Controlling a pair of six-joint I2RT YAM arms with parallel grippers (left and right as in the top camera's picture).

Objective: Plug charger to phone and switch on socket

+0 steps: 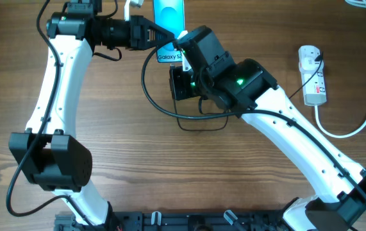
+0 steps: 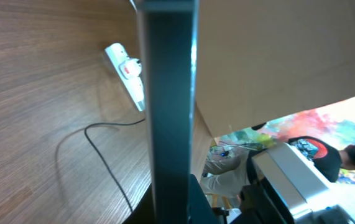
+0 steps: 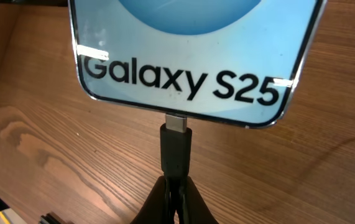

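Observation:
The phone (image 1: pixel 170 14) has a teal screen and a white "Galaxy S25" strip. My left gripper (image 1: pixel 149 33) is shut on its side and holds it off the table. In the left wrist view the phone (image 2: pixel 171 106) shows edge-on between the jaws (image 2: pixel 186 208). My right gripper (image 3: pixel 176 190) is shut on the charger's black connector (image 3: pixel 176 149). The connector's metal tip meets the port in the phone's lower edge (image 3: pixel 189 62). The black cable (image 1: pixel 163 106) hangs in a loop above the table. The white socket (image 1: pixel 313 76) lies at the right, apart from both grippers, and also shows in the left wrist view (image 2: pixel 127 68).
The socket's thick white cord (image 1: pixel 362 122) curves along the right edge of the wooden table (image 1: pixel 138 167). The right arm's dark wrist body (image 1: pixel 224 74) hangs over the table's middle. The black cable also shows in the left wrist view (image 2: pixel 106 158).

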